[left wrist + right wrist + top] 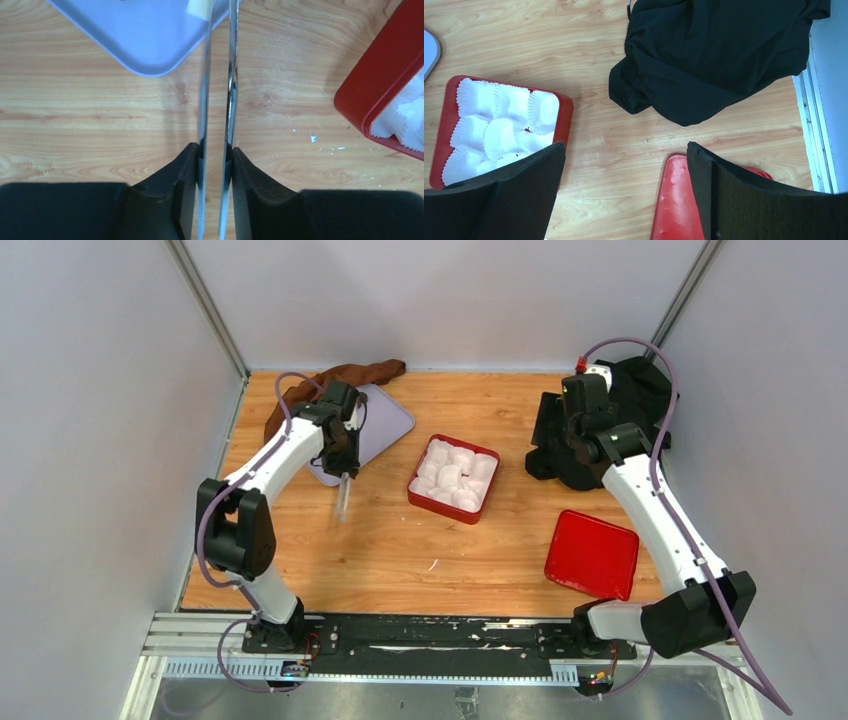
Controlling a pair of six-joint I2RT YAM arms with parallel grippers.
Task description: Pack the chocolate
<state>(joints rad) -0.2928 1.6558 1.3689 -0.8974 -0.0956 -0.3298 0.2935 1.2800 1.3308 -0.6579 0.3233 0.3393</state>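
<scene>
Near edge: the bare counter (pixel 400 560) in front of the arm bases gives open room across the middle. The red lid (pixel 592 553) lies flat at the near right, close to the counter's right edge and the right arm.

Middle: the left tool (pixel 216 150) is clamped on a pair of metal tongs (pixel 343 495). The two blades are pressed between the pads and run almost parallel with a narrow gap. The red box (pixel 443 510) sits centrally, filled with white paper cups (pixel 452 477), with bare counter on all four sides. The tongs are well apart from its left wall.

Far: the grey tray (pixel 385 420) lies far left, partly under the left arm, with a brown cloth (pixel 350 373) behind it at the far edge. A black cloth (pixel 724 55) is heaped at the far right against the wall.

View differences: only the left wrist view shows chocolate. One cream chocolate piece (pixel 197 9) is cut off at the top edge, seen against the tray and beside the left blade. Whether it lies on the tray or is held cannot be told. The top view hides that part of the tray behind the arm. The right wrist view alone shows the right tool (pixel 624 150) with its fingers wide apart, holding nothing, near the black cloth. No cup visibly holds chocolate.
</scene>
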